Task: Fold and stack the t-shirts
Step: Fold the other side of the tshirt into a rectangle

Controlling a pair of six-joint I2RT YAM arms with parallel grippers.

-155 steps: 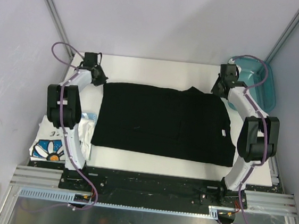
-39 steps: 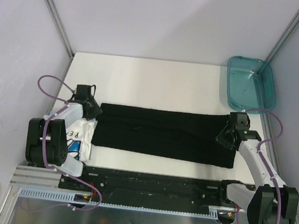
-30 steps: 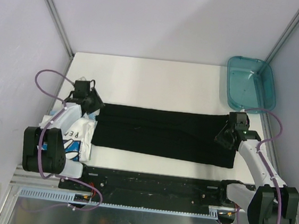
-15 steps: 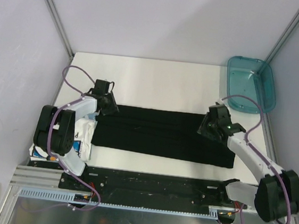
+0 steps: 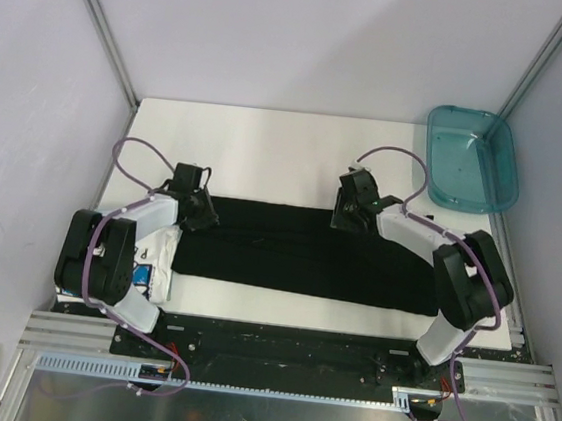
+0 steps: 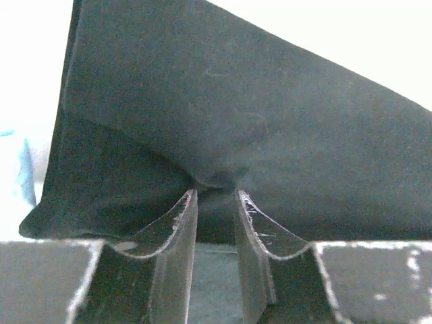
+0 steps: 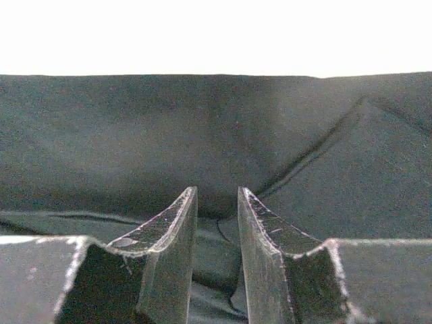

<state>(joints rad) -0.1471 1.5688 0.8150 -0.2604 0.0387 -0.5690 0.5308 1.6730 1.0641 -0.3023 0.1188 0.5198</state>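
Note:
The black t-shirt (image 5: 306, 258) lies folded into a long strip across the near half of the table. My left gripper (image 5: 204, 219) is at the strip's far left corner. In the left wrist view it (image 6: 216, 192) is part open at a pucker of the black cloth (image 6: 256, 115) drawn in between its fingertips. My right gripper (image 5: 346, 221) is at the strip's far edge, right of the middle. In the right wrist view it (image 7: 216, 191) stands open, fingers down on the black cloth (image 7: 202, 128). The white t-shirt (image 5: 159, 250) lies crumpled under the left arm, mostly hidden.
A teal plastic bin (image 5: 468, 155) stands at the far right corner. Bare white table (image 5: 287, 156) stretches behind the strip. Grey walls close in on both sides, and the metal rail (image 5: 276, 356) with the arm bases runs along the near edge.
The right gripper let go of the strip's right end and swung left along its far edge to the middle. The left gripper shifted slightly inward at the left corner and opened a little.

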